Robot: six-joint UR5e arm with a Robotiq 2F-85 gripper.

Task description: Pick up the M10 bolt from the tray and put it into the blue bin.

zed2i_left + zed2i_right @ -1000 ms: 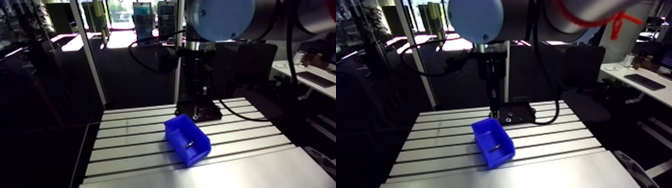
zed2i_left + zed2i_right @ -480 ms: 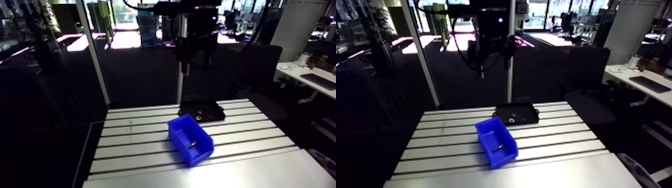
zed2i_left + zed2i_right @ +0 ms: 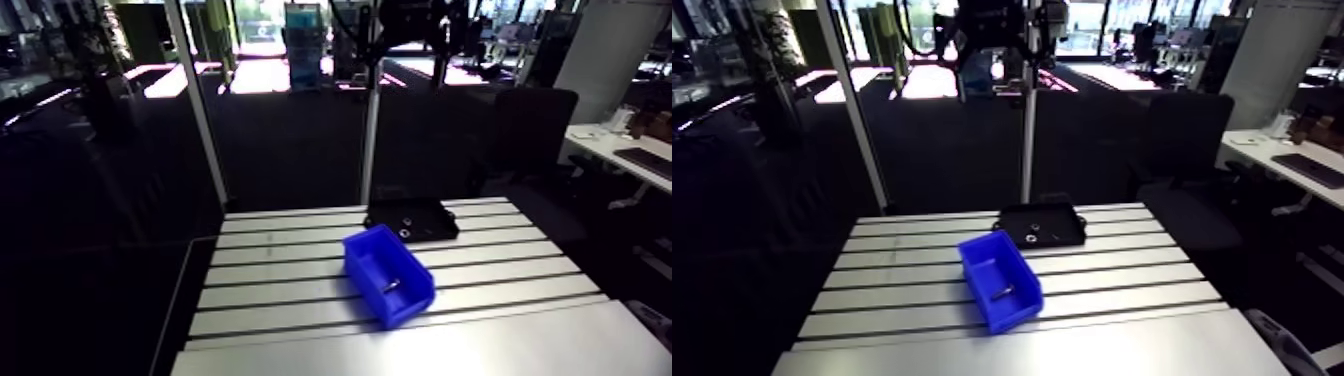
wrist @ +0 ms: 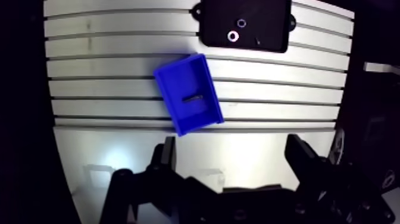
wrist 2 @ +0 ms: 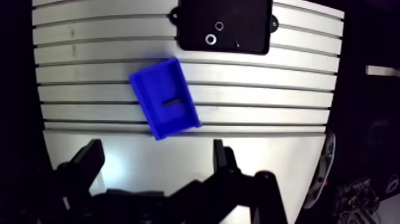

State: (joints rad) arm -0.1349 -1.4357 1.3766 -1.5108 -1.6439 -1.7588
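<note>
— Where is the M10 bolt (image 4: 191,97) seen?
— It is seen lying flat on the floor of the blue bin (image 4: 178,80). The bin is set on the worktop (image 4: 107,65), near the black tray (image 4: 268,30).
— What is held by the jaws?
— Nothing. They are spread wide and seen high above the worktop, well apart from the bin.
— What is left in the tray?
— Two small rings (image 4: 233,36) and a thin bit that cannot be made out.
— Is any work left?
— The job is judged done: the bolt is in the bin.
</note>
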